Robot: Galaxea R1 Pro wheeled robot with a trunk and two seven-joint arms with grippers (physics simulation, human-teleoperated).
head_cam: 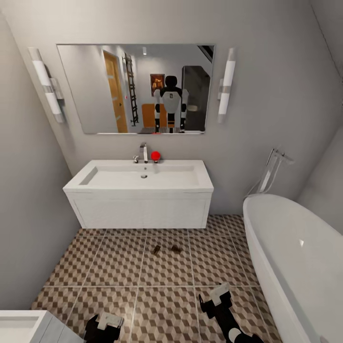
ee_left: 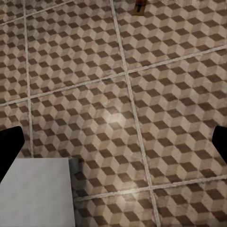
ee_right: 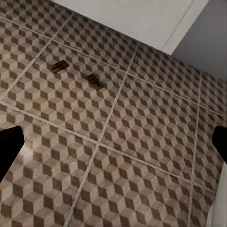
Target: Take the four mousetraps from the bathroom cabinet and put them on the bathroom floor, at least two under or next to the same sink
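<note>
Two mousetraps [head_cam: 165,249] lie side by side on the bathroom floor [head_cam: 119,267], just in front of the sink [head_cam: 143,178]. Bare tiles stretch between them and both pincers, left [head_cam: 108,320] and right [head_cam: 216,295], each spread open and empty. The bathtub [head_cam: 295,252] bounds the floor's right edge.

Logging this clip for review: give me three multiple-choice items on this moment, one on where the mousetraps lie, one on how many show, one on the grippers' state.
1. Where do the mousetraps lie?
A. In the sink
B. On the bathroom floor before the vanity
C. In the bathtub

2. How many show on the tiles?
A. Two
B. Three
C. Four

3. What do the grippers hold?
A. One trap each
B. A faucet
C. Nothing

Answers: 1 B, left mousetrap and right mousetrap rest on tiles just short of the sink. 2 A, the right wrist view shows the same pair. 3 C, left gripper and right gripper are open and empty.
</note>
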